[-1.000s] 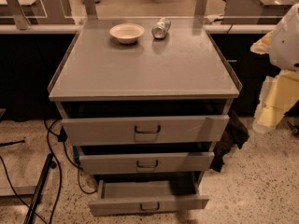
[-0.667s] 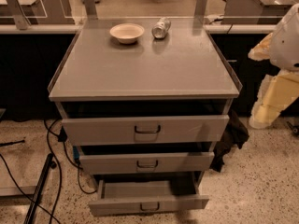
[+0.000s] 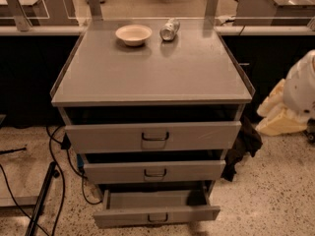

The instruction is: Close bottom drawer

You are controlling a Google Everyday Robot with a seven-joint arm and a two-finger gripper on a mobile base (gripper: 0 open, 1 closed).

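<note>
The grey cabinet (image 3: 152, 68) has all three drawers partly open. The bottom drawer (image 3: 156, 215) is the slimmest and is pulled out farthest, with its small dark loop handle (image 3: 157, 217) facing me and its inside showing empty. Above it are the middle drawer (image 3: 154, 171) and the tallest top drawer (image 3: 154, 136). My arm's white wrist and cream fingers (image 3: 290, 102) show at the right edge, beside the cabinet and apart from it. My gripper is in view there.
A cream bowl (image 3: 133, 34) and a metal can (image 3: 170, 29) lying on its side sit at the back of the cabinet top. Cables and a black stand (image 3: 42, 200) lie on the floor at left. A dark cloth (image 3: 243, 146) hangs by the cabinet's right side.
My gripper at the right edge has moved lower. The drawers, bowl and can have not moved.
</note>
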